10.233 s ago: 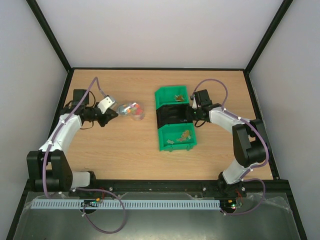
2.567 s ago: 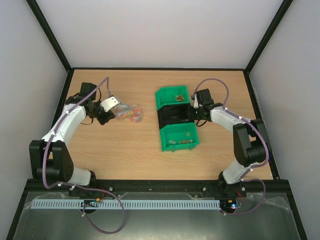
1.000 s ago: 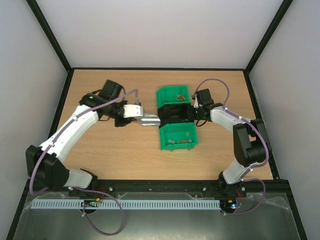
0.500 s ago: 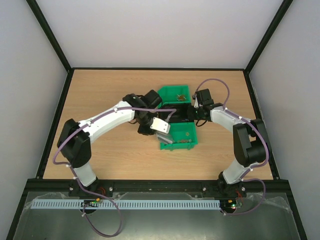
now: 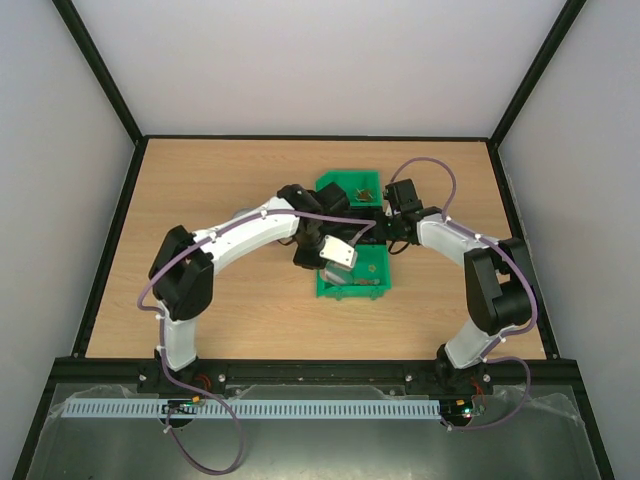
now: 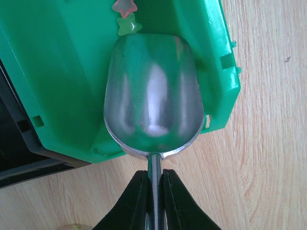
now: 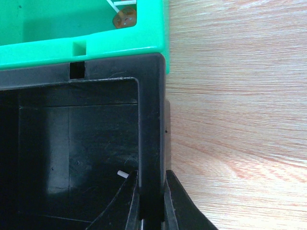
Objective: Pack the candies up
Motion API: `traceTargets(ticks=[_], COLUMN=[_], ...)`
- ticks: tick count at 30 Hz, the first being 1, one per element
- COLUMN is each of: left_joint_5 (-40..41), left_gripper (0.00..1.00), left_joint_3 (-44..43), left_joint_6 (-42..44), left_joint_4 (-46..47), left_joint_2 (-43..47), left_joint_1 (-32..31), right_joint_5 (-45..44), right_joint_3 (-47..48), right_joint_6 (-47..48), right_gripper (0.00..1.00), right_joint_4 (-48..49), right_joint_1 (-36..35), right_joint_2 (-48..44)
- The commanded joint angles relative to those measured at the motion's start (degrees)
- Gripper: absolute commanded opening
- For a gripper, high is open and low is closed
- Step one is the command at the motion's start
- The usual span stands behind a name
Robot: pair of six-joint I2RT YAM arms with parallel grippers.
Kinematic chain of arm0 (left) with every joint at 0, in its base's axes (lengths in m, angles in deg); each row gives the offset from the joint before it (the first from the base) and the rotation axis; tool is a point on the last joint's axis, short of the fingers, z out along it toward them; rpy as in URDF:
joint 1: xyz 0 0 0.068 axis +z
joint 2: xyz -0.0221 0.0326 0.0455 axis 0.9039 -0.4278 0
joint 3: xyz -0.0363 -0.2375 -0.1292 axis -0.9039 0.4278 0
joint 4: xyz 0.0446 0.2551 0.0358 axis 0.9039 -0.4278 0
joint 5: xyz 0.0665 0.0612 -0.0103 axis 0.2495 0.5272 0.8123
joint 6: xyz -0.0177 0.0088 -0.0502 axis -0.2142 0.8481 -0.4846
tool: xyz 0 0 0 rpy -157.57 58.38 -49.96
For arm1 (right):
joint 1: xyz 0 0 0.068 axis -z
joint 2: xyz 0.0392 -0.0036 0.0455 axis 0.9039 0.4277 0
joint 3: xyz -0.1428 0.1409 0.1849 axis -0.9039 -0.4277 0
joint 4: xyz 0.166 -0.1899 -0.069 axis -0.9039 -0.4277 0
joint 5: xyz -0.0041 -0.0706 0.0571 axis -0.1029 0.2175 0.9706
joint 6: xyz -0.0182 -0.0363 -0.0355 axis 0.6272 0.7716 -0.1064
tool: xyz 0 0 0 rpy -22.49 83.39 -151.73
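Observation:
My left gripper [image 6: 154, 175] is shut on the thin handle of a metal scoop [image 6: 153, 96]. The scoop's bowl hangs over the near green bin [image 6: 57, 72] and shows only reflections. Two star-shaped candies [image 6: 127, 24], one pink and one green, lie in that bin just past the scoop's lip. From above, the left gripper [image 5: 323, 261] reaches across to the near green bin [image 5: 385, 283], where more candies [image 5: 371, 269] lie. My right gripper [image 7: 152, 179] is shut on the right wall of the black bin [image 7: 72, 143].
Three bins stand in a row: a far green bin [image 5: 335, 185] with a few candies [image 5: 360, 193], the black bin [image 5: 362, 228] in the middle, and the near green one. A gold-brown candy [image 7: 125, 19] shows in the green bin [image 7: 48, 28] beyond the black one. The right gripper [image 5: 384, 232] is at the black bin's right side.
The left arm has swung right and carried the scoop from left of the bins to over the near green bin. The right arm has stayed on the black bin.

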Motion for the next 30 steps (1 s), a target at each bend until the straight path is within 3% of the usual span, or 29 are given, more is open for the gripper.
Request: traceTargets(ticks=[1,13,23,30], left_joint_5=[-0.55,-6.96,-29.05,-36.46], left_gripper=[0.02,0.02,0.02,0.02], left_joint_3=[1.41,6.44,23.86,32.34], left_joint_6=[-2.95,-8.17,-16.48,-21.75], left_joint_4=[-3.42,10.33,35.81,49.63], left_joint_2=[-3.67,-8.42,-0.25,5.69], left_joint_1=[-0.36,-0.39,7.27,10.51], right_joint_5=[-1.96,-0.72,1.75,4.81], right_joint_3=[-0.84,-0.59,-0.90,-2.55], right_joint_6=[-3.41,-4.61,-3.14,0.44], right_gripper=[0.01,0.01,0.01,0.01], right_joint_4=[-1.49,-1.22,-0.43,0.17], right_joint_1=[-0.24,-0.24,-0.24,-0.10], right_joint_2=[-1.07,0.38,0.20,-1.71])
